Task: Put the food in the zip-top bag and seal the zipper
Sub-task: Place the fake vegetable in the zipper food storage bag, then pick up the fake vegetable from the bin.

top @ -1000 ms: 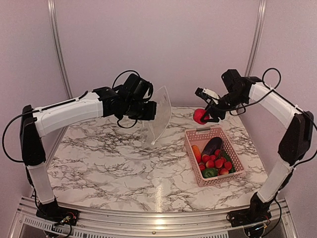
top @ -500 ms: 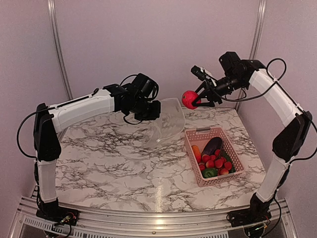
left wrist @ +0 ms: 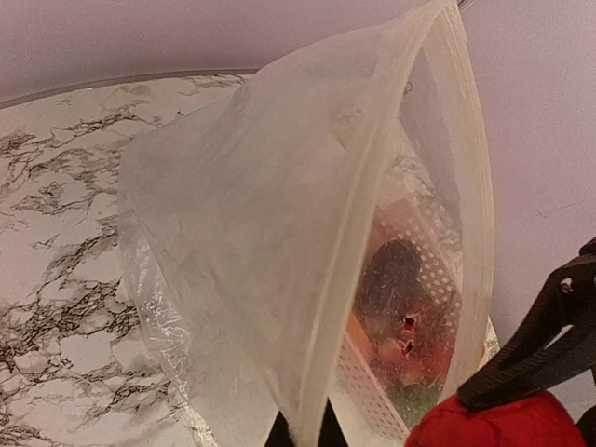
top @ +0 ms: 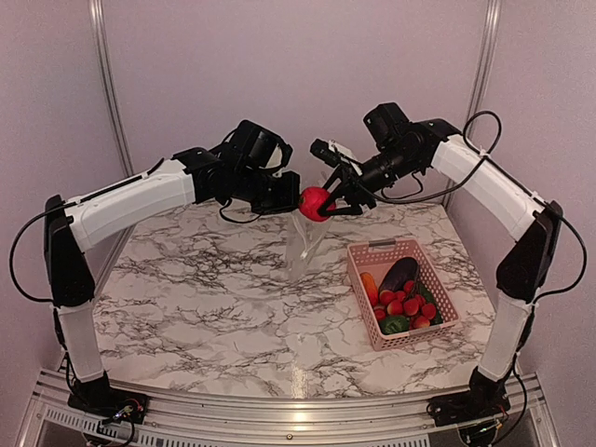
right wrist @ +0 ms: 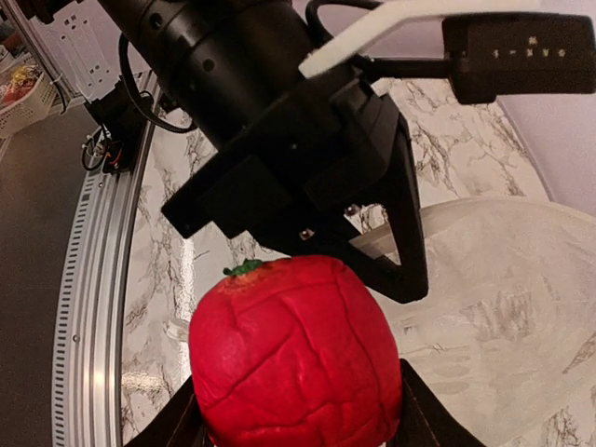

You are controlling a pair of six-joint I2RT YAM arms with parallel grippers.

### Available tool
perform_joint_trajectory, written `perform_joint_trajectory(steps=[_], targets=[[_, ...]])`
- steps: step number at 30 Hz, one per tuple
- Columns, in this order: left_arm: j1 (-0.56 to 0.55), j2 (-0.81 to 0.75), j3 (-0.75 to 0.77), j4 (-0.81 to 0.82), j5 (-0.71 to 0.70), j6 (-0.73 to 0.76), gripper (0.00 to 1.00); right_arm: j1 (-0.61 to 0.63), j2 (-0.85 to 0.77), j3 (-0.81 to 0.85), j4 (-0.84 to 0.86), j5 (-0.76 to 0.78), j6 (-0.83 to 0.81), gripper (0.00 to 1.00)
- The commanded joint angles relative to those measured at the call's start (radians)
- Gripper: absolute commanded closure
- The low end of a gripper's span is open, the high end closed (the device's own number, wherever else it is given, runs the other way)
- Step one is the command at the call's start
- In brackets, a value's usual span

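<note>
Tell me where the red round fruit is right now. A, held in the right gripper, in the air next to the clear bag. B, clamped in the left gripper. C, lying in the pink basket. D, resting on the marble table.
A: the right gripper is closed on the red round fruit, above the table and beside the zip-top bag that the left gripper holds.

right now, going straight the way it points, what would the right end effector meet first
Probably the left end effector, clamped on the zip-top bag, just beyond the carried red fruit; depth is unclear.
</note>
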Motion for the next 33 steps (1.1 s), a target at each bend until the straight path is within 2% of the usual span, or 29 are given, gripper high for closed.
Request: perform_joint_trajectory(steps=[1,9,12,14,15,17,22,26,33], targets=[[-0.007,-0.053,-0.01,0.045,0.053,0.07,1.0,0.002,0.044,-0.012,0.042,0.114,0.013,0.57],[-0.007,-0.082,-0.056,0.064,0.114,0.061,1.0,0.003,0.049,-0.062,0.097,0.262,0.048,0.56],[-0.007,-0.096,-0.067,0.063,0.114,0.07,1.0,0.023,0.039,-0.089,0.133,0.375,0.05,0.5],[-0.007,-0.103,-0.076,0.068,0.118,0.073,1.0,0.06,0.031,-0.092,0.142,0.442,0.012,0.4],[-0.007,-0.105,-0.078,0.067,0.115,0.072,1.0,0.075,0.029,-0.08,0.138,0.438,-0.006,0.31],[-0.006,-0.103,-0.071,0.057,0.102,0.065,1.0,0.083,0.026,-0.024,0.112,0.404,-0.015,0.2],[0.006,-0.104,-0.06,-0.012,0.02,0.067,1.0,0.057,-0.055,0.008,0.075,0.385,-0.041,0.14],[0.044,-0.11,-0.069,-0.082,0.011,0.083,1.0,-0.033,-0.146,-0.071,0.074,0.406,-0.025,0.13],[0.117,-0.179,0.012,-0.267,-0.059,0.167,1.0,-0.366,-0.246,-0.292,0.089,0.353,-0.015,0.21]])
